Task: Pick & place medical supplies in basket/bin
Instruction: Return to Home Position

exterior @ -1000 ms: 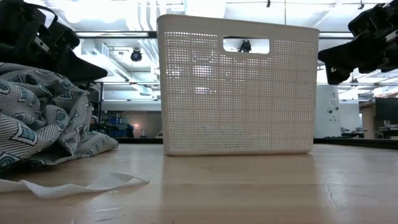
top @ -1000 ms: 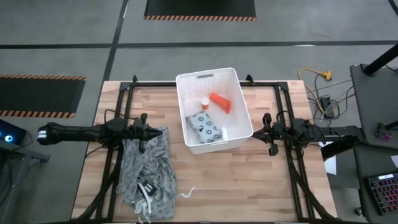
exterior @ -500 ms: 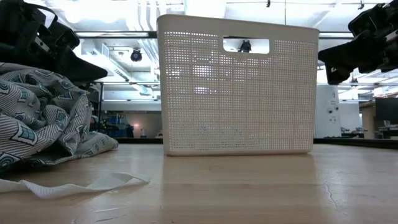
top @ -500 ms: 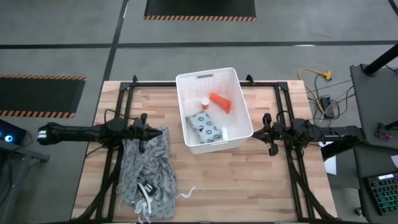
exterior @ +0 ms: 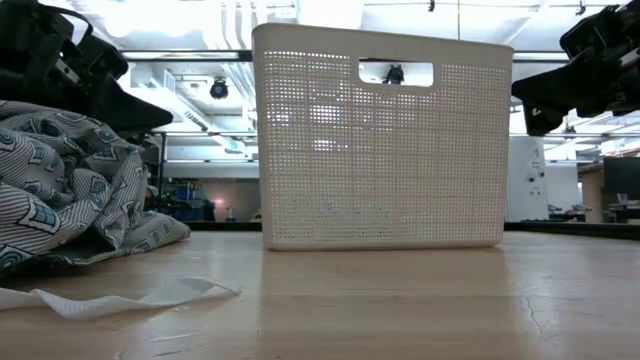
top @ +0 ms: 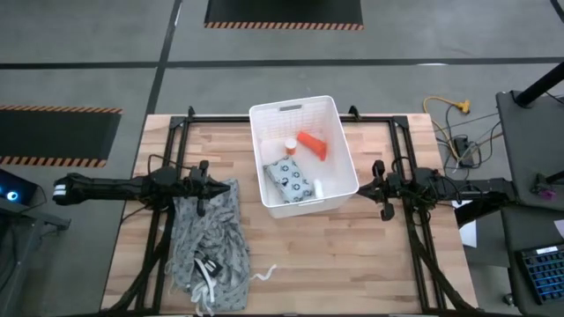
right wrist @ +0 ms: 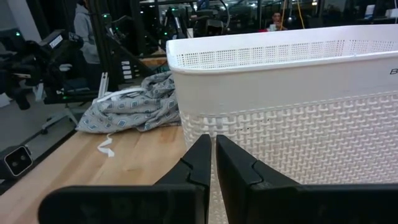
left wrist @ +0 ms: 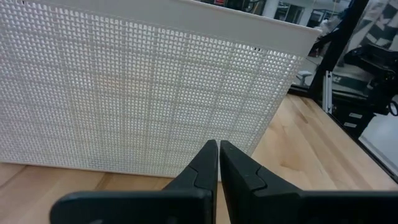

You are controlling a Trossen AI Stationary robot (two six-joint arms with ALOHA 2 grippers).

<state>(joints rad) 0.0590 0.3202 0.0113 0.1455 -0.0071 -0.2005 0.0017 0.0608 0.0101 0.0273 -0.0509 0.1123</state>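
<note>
The white tub [top: 303, 106] stands on the table's middle, toward the far side. Inside it lie the grey-blue dotted packet [top: 289, 176], the orange tube [top: 312, 143], a small white bottle [top: 318, 188] and a white round cap [top: 290, 143]. My left gripper [top: 205, 187] hovers shut to the tub's left, above the grey patterned cloth [top: 207, 242]. In its wrist view the left gripper [left wrist: 219, 147] points at the tub's wall [left wrist: 124, 99]. My right gripper [top: 379, 187] hovers shut to the tub's right; its wrist view shows the right gripper [right wrist: 212, 141] before the tub [right wrist: 298, 93].
The grey patterned cloth [exterior: 70, 180] lies heaped on the table's left near part, with a thin white string [top: 264, 274] beside it. Bare wood lies in front of the tub and to its right. Dark frame rails run along the table's edges.
</note>
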